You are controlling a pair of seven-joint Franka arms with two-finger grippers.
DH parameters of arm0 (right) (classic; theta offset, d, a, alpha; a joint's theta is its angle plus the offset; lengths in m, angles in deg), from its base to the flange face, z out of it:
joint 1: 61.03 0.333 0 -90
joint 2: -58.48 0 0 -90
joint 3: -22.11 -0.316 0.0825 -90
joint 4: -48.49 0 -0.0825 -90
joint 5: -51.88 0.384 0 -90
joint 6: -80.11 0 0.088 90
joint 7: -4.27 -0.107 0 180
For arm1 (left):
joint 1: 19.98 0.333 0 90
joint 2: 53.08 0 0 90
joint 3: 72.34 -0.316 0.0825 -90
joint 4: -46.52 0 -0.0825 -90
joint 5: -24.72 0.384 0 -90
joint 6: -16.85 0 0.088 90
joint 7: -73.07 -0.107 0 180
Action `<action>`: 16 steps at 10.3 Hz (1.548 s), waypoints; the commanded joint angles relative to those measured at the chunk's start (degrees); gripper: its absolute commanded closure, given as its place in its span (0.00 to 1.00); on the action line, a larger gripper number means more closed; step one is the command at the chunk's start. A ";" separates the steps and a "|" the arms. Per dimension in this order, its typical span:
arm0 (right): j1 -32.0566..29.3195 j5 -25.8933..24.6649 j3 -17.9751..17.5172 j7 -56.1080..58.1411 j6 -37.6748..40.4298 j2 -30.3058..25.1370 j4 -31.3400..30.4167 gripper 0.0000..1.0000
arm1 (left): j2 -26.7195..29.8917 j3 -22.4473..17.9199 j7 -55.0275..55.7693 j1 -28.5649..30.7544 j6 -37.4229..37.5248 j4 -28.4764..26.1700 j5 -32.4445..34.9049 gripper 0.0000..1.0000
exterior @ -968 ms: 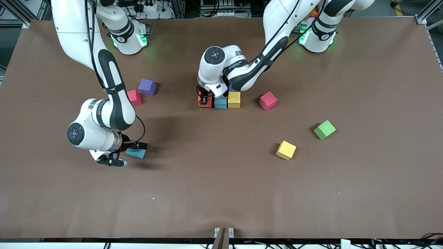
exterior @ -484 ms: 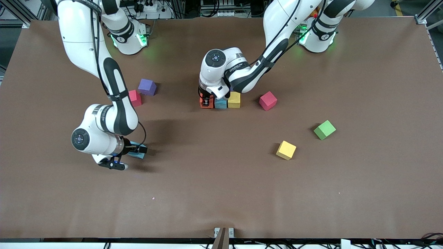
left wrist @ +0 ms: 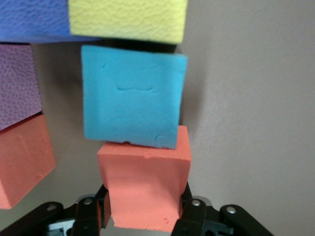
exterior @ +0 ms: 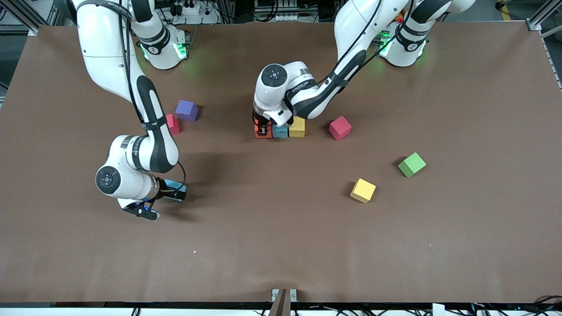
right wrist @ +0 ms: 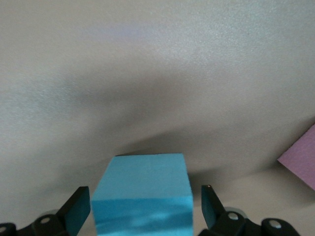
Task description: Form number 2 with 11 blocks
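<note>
Blocks sit in a small group near the middle of the brown table [exterior: 281, 245]. The left gripper [exterior: 262, 130] is down at that group, pinching an orange block [exterior: 257, 133] between its fingers [left wrist: 88, 216]. This orange block touches a light blue block [exterior: 279, 131], and a yellow block [exterior: 297, 126] sits right beside the blue one, toward the left arm's end of the table. In the left wrist view, a second orange block [left wrist: 22, 162], a purple one [left wrist: 17, 83] and a blue one [left wrist: 34, 19] show at the edge, but I cannot tell just how they fit in.

The right gripper [exterior: 169, 192] is low at the right arm's end of the table. Its fingers [right wrist: 78, 212] are spread wide on both sides of another light blue block [exterior: 174, 183]. They do not seem to touch it yet.

A purple block [exterior: 186, 110] and a pink block [exterior: 172, 124] lie farther from the front camera than that gripper. A crimson cube [exterior: 340, 127] sits near the group. A green block [exterior: 412, 164] and a second yellow block [exterior: 363, 190] lie apart, toward the left arm's end.
</note>
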 commanded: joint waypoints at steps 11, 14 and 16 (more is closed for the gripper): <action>0.53 -3.05 0.29 -2.97 1.20 -0.52 1.13 0.67 | -0.12 -0.26 0.46 0.36 -0.13 0.32 0.30 0.00; 2.54 -2.97 0.20 -4.89 5.48 -1.40 3.65 0.67 | 1.20 0.97 0.37 0.63 2.94 0.68 0.47 0.00; 4.39 -2.88 0.02 -8.58 10.50 -1.40 8.31 0.66 | 3.48 1.24 -2.51 1.94 6.11 0.76 0.38 0.00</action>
